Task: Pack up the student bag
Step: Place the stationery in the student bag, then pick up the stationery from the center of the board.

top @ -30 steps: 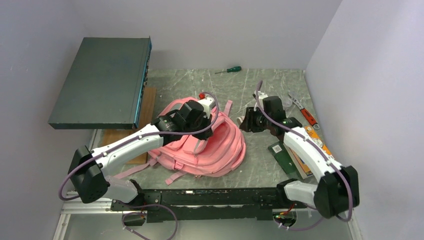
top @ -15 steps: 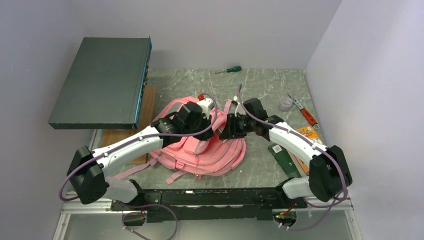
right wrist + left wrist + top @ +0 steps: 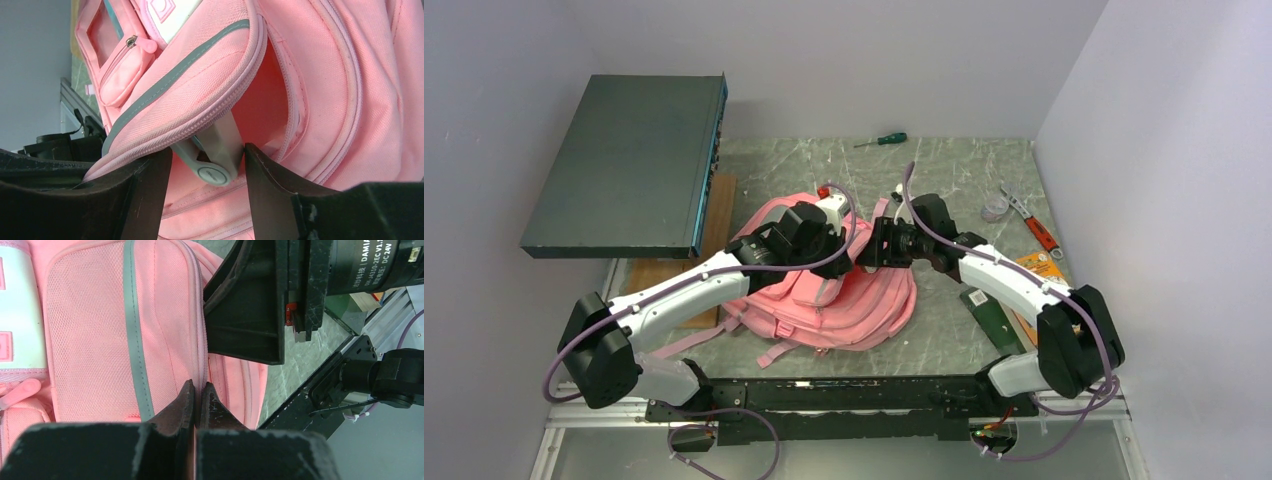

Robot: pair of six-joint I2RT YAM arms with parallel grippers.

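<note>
Right wrist cam: my right end effector (image 3: 206, 150) just swung in and loosened its jaws around a pale grey item (image 3: 212, 167) half inside the student bag (image 3: 320, 75) on the tabletop (image 3: 964, 170), left end effector (image 3: 197, 390) pinching the pocket edge (image 3: 202, 340), so that's nearly packed.

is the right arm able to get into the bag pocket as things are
Probably yes: the left gripper pinches the bag by its flap, leaving a gap, and the right gripper sits at that opening with a pale object between its fingers.
</note>
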